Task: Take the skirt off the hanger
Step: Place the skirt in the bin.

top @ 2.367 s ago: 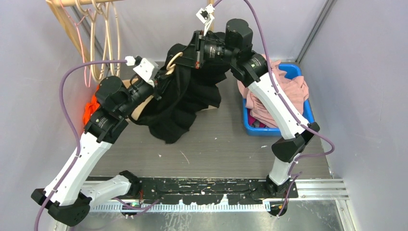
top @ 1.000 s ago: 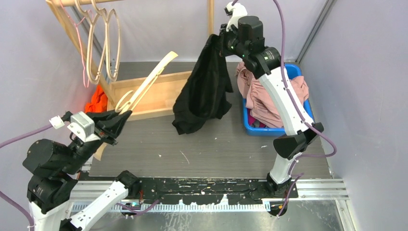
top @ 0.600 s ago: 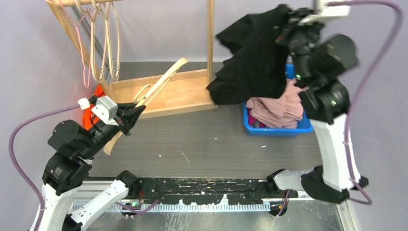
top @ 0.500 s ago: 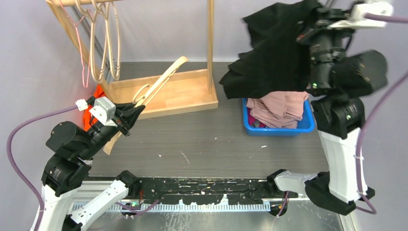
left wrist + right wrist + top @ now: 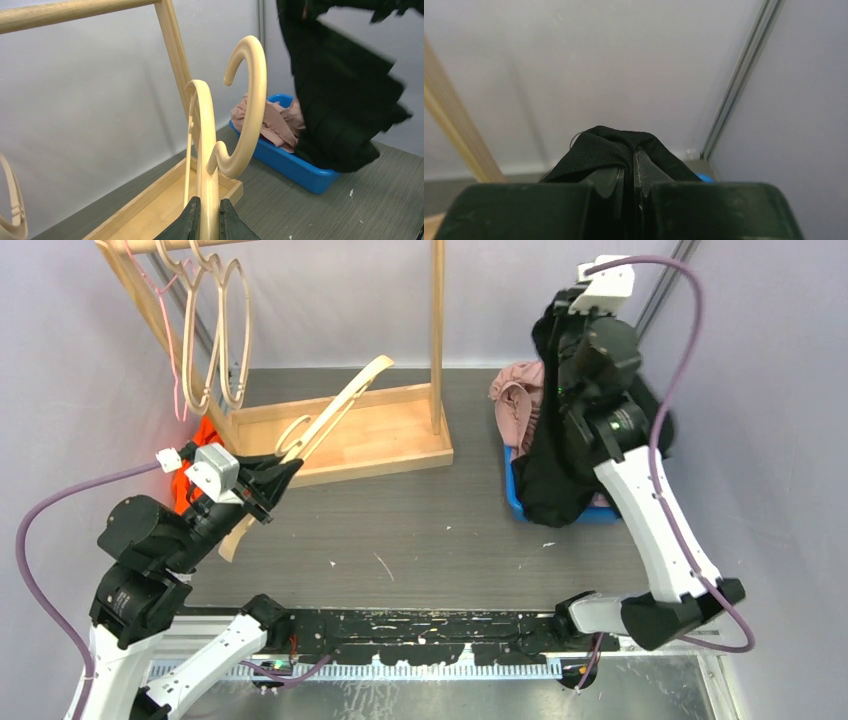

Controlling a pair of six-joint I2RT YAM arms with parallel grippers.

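I see grey table (image 5: 420, 530) carrying 3 things: wooden rack base (image 5: 350, 445) far left, blue bin (image 5: 512, 492) far right, orange cloth (image 5: 200, 445) just beside rack base. Pale scuffs mid-table.

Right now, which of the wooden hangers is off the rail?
The hanger clamped in the left gripper; the others hang from the rack's top rail.

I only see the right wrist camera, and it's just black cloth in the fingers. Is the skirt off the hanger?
Observer: Yes. The left gripper holds the hanger, and the hanger is bare.
Kid: Where is the skirt hanging?
Observer: The skirt hangs from the right gripper over the blue bin.
Kid: What's in the bin?
Observer: Pink clothes.
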